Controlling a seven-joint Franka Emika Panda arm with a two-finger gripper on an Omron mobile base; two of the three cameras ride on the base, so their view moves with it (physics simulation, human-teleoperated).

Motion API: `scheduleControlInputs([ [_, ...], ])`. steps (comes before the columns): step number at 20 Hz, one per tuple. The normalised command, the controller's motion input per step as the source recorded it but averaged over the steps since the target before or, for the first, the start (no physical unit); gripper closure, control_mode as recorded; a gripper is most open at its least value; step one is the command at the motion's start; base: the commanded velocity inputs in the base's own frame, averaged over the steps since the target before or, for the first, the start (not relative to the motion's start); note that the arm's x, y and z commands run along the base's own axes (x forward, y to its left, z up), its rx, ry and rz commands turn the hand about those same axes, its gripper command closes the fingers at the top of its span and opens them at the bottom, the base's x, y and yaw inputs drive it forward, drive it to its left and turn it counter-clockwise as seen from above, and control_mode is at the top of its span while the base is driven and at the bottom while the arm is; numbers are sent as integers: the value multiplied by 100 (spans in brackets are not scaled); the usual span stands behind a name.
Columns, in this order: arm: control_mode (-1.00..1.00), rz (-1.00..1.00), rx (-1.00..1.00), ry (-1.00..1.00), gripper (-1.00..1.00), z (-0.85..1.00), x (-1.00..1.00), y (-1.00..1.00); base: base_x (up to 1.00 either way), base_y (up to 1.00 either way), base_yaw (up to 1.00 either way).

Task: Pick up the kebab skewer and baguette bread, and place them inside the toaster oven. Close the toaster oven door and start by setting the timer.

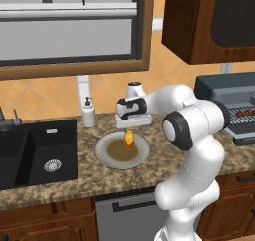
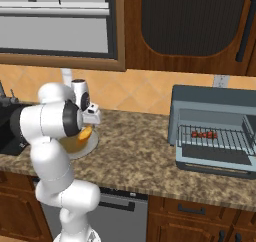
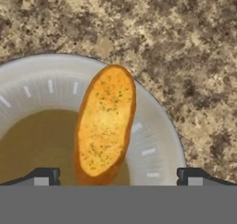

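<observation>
1. The grey plate (image 1: 107,158) sits on the speckled stone desk (image 2: 140,151), just beside the black sink (image 1: 35,155).
2. The baguette bread (image 3: 105,123) stands on the plate, leaning, with its cut face toward the hand camera; a brown patch covers the plate's centre beneath it.
3. The gripper (image 3: 118,177) hangs directly above the plate; its jaws stand fully apart, one tip on either side of the bread, gripping nothing.
4. The toaster oven (image 2: 215,131) stands on the desk well apart from the plate, at the right end.
5. The toaster oven door (image 2: 215,158) is folded down flat.
6. The kebab skewer (image 2: 204,134) lies on the wire rack inside the oven.
7. A white soap dispenser (image 1: 88,113) stands behind the plate, near the wall.
</observation>
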Motion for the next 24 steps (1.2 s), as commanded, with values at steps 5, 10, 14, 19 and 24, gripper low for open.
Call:
scheduleControlInputs([
  [5,-100,0,0,0,-100,-21,15,7,0,0,0],
  [10,-100,-1,3,0,-100,-32,0,1,0,0,0],
  [14,-100,-7,8,-1,-100,-22,0,6,0,0,0],
  [19,-100,-9,5,-1,-100,-13,0,8,0,0,0],
  [24,-100,-8,0,0,-100,-11,0,0,0,0,0],
])
